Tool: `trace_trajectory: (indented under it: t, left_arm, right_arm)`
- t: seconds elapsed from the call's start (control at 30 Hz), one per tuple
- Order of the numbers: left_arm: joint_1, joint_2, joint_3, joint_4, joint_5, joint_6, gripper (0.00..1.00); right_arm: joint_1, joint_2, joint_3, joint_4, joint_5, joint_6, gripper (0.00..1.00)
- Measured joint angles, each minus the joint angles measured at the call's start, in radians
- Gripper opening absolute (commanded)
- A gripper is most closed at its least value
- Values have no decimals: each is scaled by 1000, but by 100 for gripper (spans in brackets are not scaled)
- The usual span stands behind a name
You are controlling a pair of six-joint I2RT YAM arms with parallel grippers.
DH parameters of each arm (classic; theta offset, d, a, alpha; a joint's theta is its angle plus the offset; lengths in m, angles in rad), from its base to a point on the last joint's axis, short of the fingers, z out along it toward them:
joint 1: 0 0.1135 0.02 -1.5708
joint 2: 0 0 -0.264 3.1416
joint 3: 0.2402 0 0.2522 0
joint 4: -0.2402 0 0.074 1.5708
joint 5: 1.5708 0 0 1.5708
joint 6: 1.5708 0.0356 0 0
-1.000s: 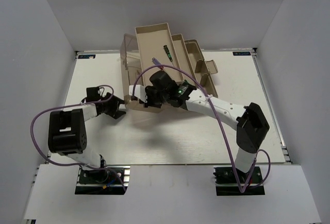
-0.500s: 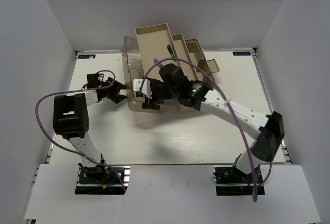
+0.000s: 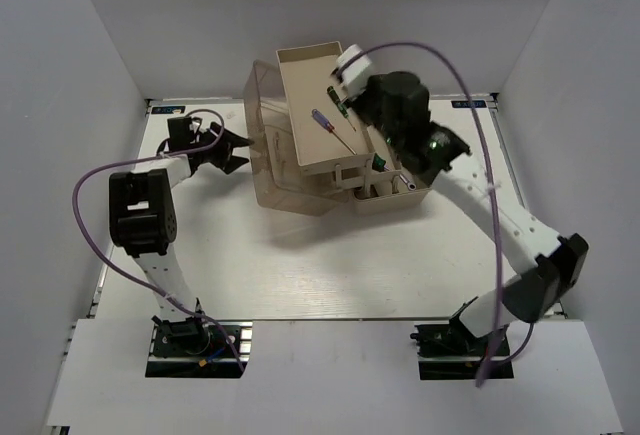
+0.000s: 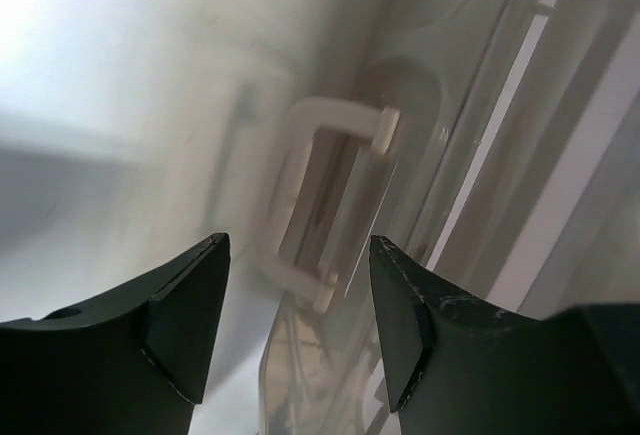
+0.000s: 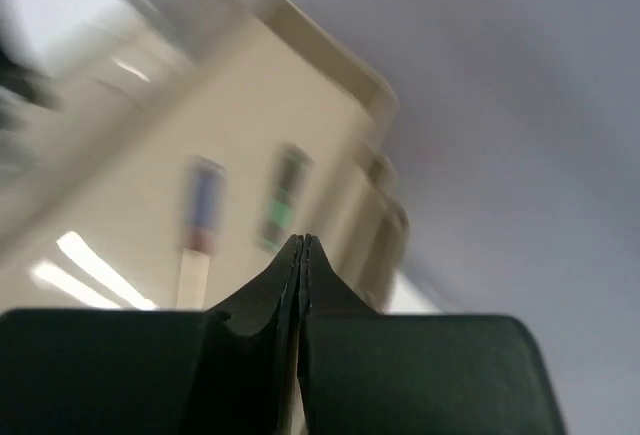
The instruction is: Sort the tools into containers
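While the left gripper (image 4: 295, 243) hangs with jaws spread at the lid's pale handle (image 4: 340, 112), the purple-and-red screwdriver (image 3: 322, 120) lies slantwise in the toolbox's top tray (image 3: 305, 85), just left of the right gripper (image 5: 302, 247), pinched closed on nothing.

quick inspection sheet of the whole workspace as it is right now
surface: white table, toolbox standing on its far half
job's things: toolbox open, brown lid swung left; purple screwdriver lying in the top tray; green tool in the same tray at its right edge, partly hidden by the right arm
clutter: nothing seen
grippers: left gripper open, pale handle ahead between the jaws, not gripped; right gripper shut on nothing, above the trays, view blurred
cables: purple cables loop off both arms, the right one arching over the toolbox
surroundings: white walls on three sides
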State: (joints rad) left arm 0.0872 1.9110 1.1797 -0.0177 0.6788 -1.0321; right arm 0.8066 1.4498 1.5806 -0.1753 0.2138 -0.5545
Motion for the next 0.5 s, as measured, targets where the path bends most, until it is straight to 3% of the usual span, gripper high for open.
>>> trace_trajectory:
  t: [0.13, 0.3, 0.5]
  left_arm:
    - [-20, 59, 98, 8, 13, -17, 69]
    - [-73, 95, 204, 34, 29, -62, 69]
    - [-157, 129, 388, 49, 50, -99, 69]
  right_arm:
    - [-283, 106, 57, -117, 113, 147, 0]
    - [-578, 179, 56, -320, 35, 272, 0]
    - [-672, 280, 25, -477, -201, 271, 0]
